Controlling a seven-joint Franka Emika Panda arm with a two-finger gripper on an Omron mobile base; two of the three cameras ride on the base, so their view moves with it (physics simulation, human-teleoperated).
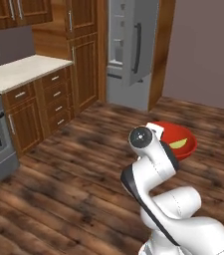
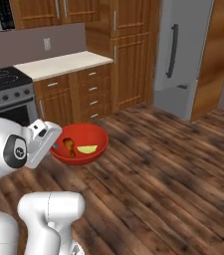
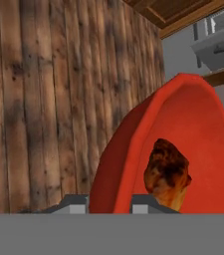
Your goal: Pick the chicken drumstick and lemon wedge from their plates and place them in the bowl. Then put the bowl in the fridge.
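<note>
The tool (image 3: 111, 199) is clamped on the near rim of the bowl (image 2: 91, 137), which carries the chicken drumstick (image 2: 69, 147) and lemon wedge (image 2: 87, 149) above the wooden floor (image 2: 173, 174); the fridge (image 2: 180, 55) stands well ahead, its door ajar, straight along the carry

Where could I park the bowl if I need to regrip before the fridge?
The beige countertop between the stove and the tall wooden cabinets shows bare. The wood floor ahead to the fridge is open. The red bowl, gripped at its rim, has room to spare around the drumstick and lemon wedge.
</note>
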